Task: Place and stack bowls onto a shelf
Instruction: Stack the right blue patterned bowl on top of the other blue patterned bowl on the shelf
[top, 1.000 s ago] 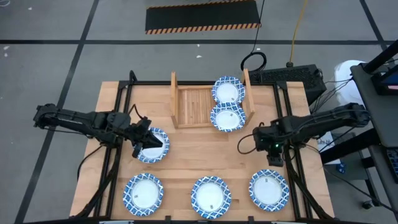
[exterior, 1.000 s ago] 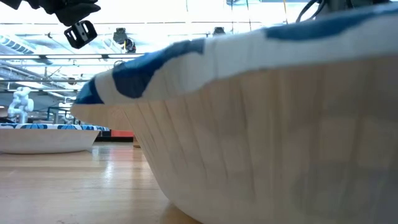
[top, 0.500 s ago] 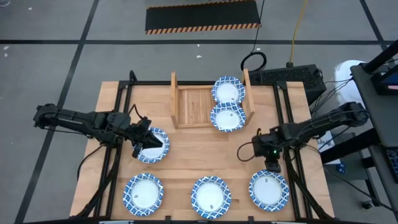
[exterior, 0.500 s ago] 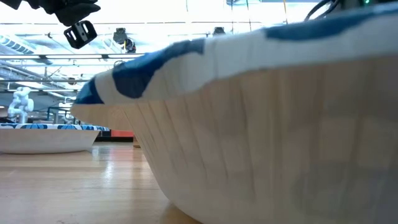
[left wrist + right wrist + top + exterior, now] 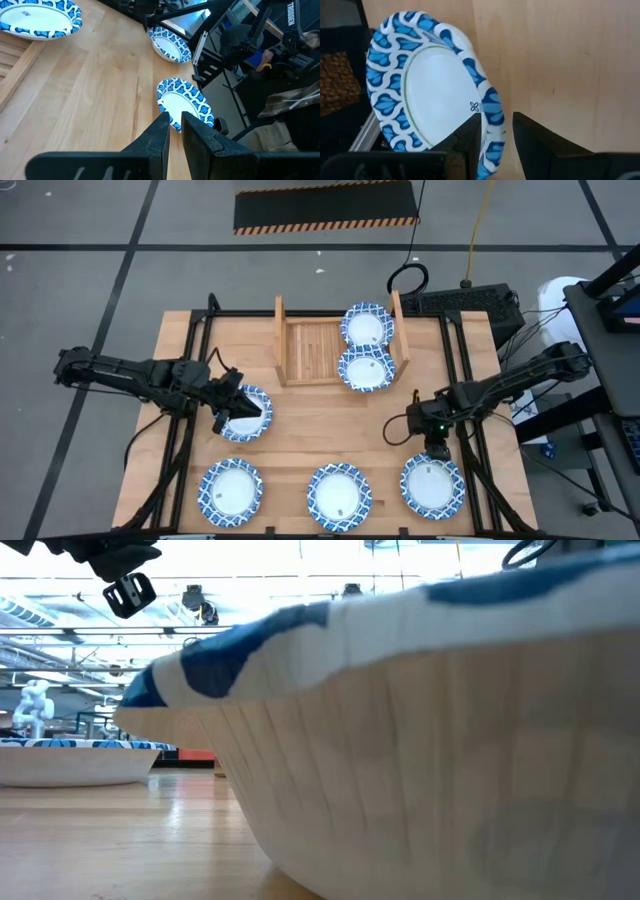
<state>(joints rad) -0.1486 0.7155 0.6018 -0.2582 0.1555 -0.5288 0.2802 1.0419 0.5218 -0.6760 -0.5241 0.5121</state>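
Six bowls are seen from above. Two of them lie on the right half of the shelf (image 5: pixel 335 340): a rear shelf bowl (image 5: pixel 366 326) and a front shelf bowl (image 5: pixel 366 368), their rims touching or overlapping. The left half of the slatted rack is bare wood. Three bowls are lined up along the near edge of the counter (image 5: pixel 320 435): a near-left bowl (image 5: pixel 231 487), a near-middle bowl (image 5: pixel 337 496) and a near-right bowl (image 5: pixel 433 485). The sixth, a left-side bowl (image 5: pixel 245 413), is set apart on the left part of the counter.

The left hand (image 5: pixel 231 411) is positioned over the left-side bowl, its fingers (image 5: pixel 160 135) drawn nearly together with a narrow gap. The rim is not pinched between them.

The right hand (image 5: pixel 437 450) is lowered at the far rim of the near-right bowl. In the right wrist view, that bowl's patterned rim (image 5: pixel 492 120) is straddled by the two fingers (image 5: pixel 470 132), one inside and one outside; the bowl is shown tilted and is not yet grasped at its edge.

The low view is filled by the side wall of the near-middle bowl.
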